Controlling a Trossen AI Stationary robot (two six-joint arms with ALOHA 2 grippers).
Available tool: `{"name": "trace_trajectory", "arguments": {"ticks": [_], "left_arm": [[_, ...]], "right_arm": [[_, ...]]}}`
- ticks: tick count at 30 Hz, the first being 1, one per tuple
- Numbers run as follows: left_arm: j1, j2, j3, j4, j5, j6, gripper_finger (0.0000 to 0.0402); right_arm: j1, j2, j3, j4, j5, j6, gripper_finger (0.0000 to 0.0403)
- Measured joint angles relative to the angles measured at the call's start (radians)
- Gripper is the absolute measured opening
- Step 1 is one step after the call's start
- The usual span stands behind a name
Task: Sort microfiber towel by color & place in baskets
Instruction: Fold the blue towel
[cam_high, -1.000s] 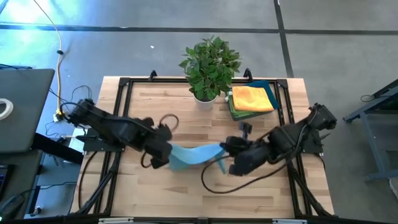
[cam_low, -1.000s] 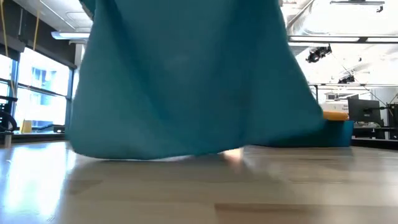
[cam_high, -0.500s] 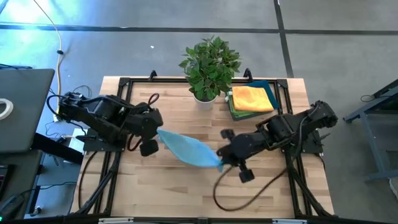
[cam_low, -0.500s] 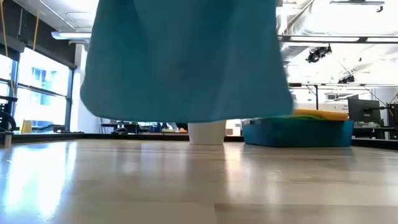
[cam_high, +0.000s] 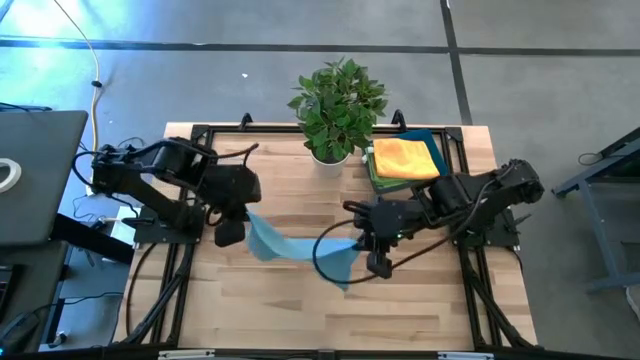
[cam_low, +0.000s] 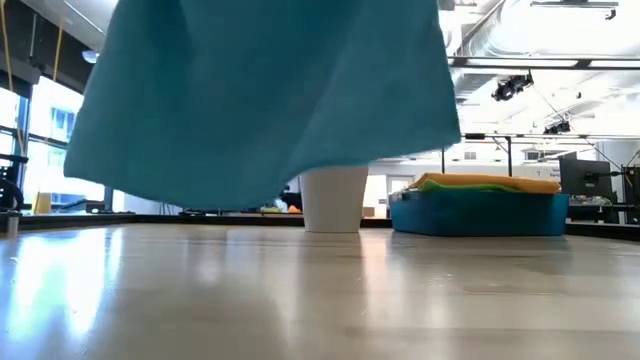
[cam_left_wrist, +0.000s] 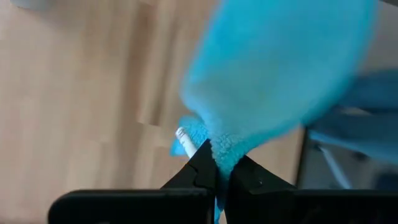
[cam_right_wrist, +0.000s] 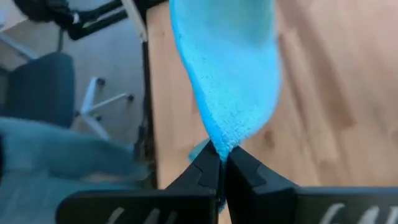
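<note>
A light blue microfiber towel (cam_high: 295, 245) hangs spread between my two grippers above the middle of the table. In the low view the blue towel (cam_low: 270, 100) fills the upper picture, with its lower edge clear of the tabletop. My left gripper (cam_high: 240, 228) is shut on its left end and my right gripper (cam_high: 358, 258) on its right end. The teal-blue basket (cam_high: 436, 140) stands at the far right and holds a yellow towel (cam_high: 405, 158) on top of a green one (cam_high: 380, 181). My left gripper pinches a corner of the towel (cam_left_wrist: 225, 155) between its two fingers, pointing steeply down from above. The cloth spreads away from the fingers, clear of the table. My right gripper pinches the opposite corner (cam_right_wrist: 222, 147) between its two fingers, slanting down. The towel sags between both holds.
A potted plant (cam_high: 338, 105) in a white pot (cam_low: 333, 198) stands at the far middle of the table, just left of the basket (cam_low: 478, 212). Black frame rails run along the table's edges. Bare wood lies in front of the towel.
Both grippers have risen with the towel, whose lower edge has come up from near the tabletop and now hangs clear. My left gripper has risen more than my right. Both have turned, so the towel now stretches across the middle.
</note>
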Motion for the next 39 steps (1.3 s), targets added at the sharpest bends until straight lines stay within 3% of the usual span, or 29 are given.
{"name": "trace_trajectory", "arguments": {"ticks": [3, 6, 10, 12, 15, 18, 21, 25, 32, 39], "left_arm": [[0.021, 0.0, -0.003, 0.001, 0.128, 0.032, 0.0], [0.036, 0.001, -0.006, 0.001, 0.22, 0.064, 0.0], [0.06, 0.001, -0.006, 0.001, 0.198, 0.073, 0.0], [0.067, 0.001, -0.006, 0.0, 0.195, 0.051, 0.0], [0.068, 0.01, -0.006, 0.0, 0.316, 0.064, 0.0], [0.063, 0.035, -0.007, 0.001, 0.354, 0.071, 0.0], [0.082, 0.057, -0.007, 0.0, 0.319, 0.072, 0.0], [0.109, 0.095, -0.006, 0.0, 0.192, 0.071, 0.0], [0.147, 0.142, -0.007, 0.001, 0.093, 0.14, 0.0], [0.191, 0.173, -0.006, 0.0, -0.07, 0.209, 0.0]], "right_arm": [[0.0, 0.0, 0.0, -0.046, -0.08, 0.045, 0.0], [0.003, 0.0, 0.0, -0.094, -0.081, 0.066, 0.0], [0.001, 0.0, 0.0, -0.132, 0.079, 0.177, 0.0], [-0.003, 0.0, 0.0, -0.125, 0.066, 0.156, 0.0], [0.001, 0.0, 0.012, -0.145, -0.024, 0.09, 0.0], [0.001, -0.001, 0.06, -0.262, 0.038, 0.086, 0.0], [-0.016, 0.0, 0.11, -0.379, 0.159, 0.068, 0.0], [-0.038, -0.002, 0.167, -0.472, 0.25, 0.03, 0.0], [-0.116, 0.007, 0.135, -0.489, 0.259, -0.151, 0.0], [-0.211, 0.01, 0.073, -0.488, 0.291, -0.296, 0.0]]}}
